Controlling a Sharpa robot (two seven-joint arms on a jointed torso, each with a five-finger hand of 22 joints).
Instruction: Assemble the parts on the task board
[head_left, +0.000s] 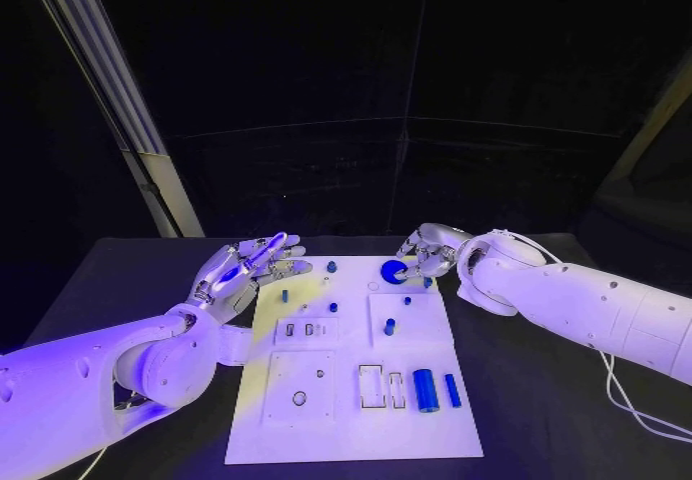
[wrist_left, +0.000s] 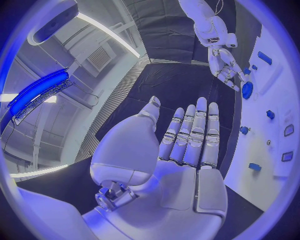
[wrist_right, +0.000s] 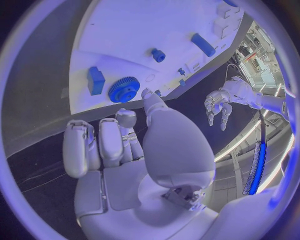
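White rectangular task board (head_left: 353, 420) lies mid black counter (head_left: 562, 420), long axis running away from the robot.

Round blue toothed gear (head_left: 394, 269) sits at the board's far edge, right of centre. Right hand (head_left: 433, 252) is directly at it: fingers curled in, one fingertip (wrist_right: 147, 93) just beside the gear's rim in the right wrist view. Actual contact or grip: cannot tell, the fingers cover that side of the gear in the head view. Small blue block (wrist_right: 95, 80) lies on the board just beside the gear, on the side away from the fingertip.

Left hand (head_left: 248, 268) hovers off the board's far-left corner, fingers straight and slightly apart, palm bare, holding nothing (left wrist view confirms, flat open palm). It's well apart from the gear.

Other parts on the board:
- large blue cylinder (head_left: 424, 389) lying flat near the right edge at the near end, thin blue bar (head_left: 453, 390) just beside it
- small blue pegs (head_left: 332, 266) standing near the far end; too small to tell their shape
- rectangular cut-outs (head_left: 371, 382) left of the cylinder, a round hole (head_left: 300, 398) further left

No readable labels or writing anywhere on the board or arms.

Right arm covers part of the board's far-right corner. White cable (head_left: 627, 400) trails on the counter under the right arm.
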